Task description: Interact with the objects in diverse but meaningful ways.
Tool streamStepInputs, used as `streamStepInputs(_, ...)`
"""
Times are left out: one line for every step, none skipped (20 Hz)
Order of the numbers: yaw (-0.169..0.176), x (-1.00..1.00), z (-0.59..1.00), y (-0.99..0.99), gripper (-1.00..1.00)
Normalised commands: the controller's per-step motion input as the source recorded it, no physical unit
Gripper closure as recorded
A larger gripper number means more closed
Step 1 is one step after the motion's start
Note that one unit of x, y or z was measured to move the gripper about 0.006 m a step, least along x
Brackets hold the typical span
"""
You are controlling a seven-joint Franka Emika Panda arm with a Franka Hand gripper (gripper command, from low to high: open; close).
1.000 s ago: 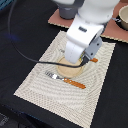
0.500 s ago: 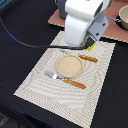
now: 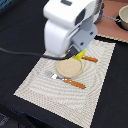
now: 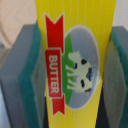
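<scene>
Pincer [image 4: 70,70]: closed on the yellow butter box [image 4: 75,65]. Wrist view shows a green-faced pad [image 4: 31,85] on one side of the box and its twin against the opposite side, both pressed flat to the box walls. Box fills the middle of that view, label facing the camera: red ribbon with "BUTTER" in white, a cow on a green and grey oval.

Exterior view: the white arm [image 3: 67,25] hides most of the pincer. Only a yellow edge of the box [image 3: 79,54] shows under the arm housing, directly above the far rim of the round tan plate [image 3: 69,67]. Cannot tell from this view whether the box touches the plate or is held clear of it.

Landmark = plate. The plate lies near the middle of the pale woven placemat [image 3: 60,92]. On the near side of the plate, just beside its rim: fork with wooden handle [image 3: 66,80], tines towards the exterior view's left. On the far side of the plate, towards the exterior view's right: an orange-brown handle, presumably the knife [image 3: 90,59], blade end hidden by the arm. Well beyond the plate, far right corner: cream-coloured bowl [image 3: 122,17] on a reddish-brown surface. A black cable [image 3: 20,51] runs in from the exterior view's left, on the far side of the plate, towards the arm. Dark tabletop [image 3: 20,20] surrounds the placemat.
</scene>
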Motion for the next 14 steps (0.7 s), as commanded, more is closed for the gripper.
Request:
streamStepInputs(0.013, -0.27, -0.53, -0.60, 1.00)
streamStepInputs(0.009, -0.29, -0.55, -0.60, 1.00)
streamStepInputs(0.007, -0.26, -0.55, -0.57, 1.00)
streamStepInputs(0.006, -0.21, -0.55, -0.45, 1.00)
streamStepInputs(0.009, -0.18, -0.55, -0.39, 1.00)
streamStepInputs(0.011, -0.21, -0.61, -0.38, 1.00)
streamStepInputs(0.011, -0.27, -0.65, -0.41, 1.00)
streamStepInputs(0.011, -0.30, -0.66, -0.38, 1.00)
streamStepInputs(0.007, -0.35, -0.68, -0.29, 1.00)
streamStepInputs(0.000, -0.43, -0.59, -0.10, 1.00)
streamStepInputs(0.000, -0.56, -0.56, -0.06, 1.00)
streamStepInputs(0.000, -0.61, -0.53, -0.04, 1.00)
streamStepInputs(0.000, -0.47, -0.50, -0.04, 1.00)
streamStepInputs(0.000, -0.35, -0.47, -0.01, 1.00)
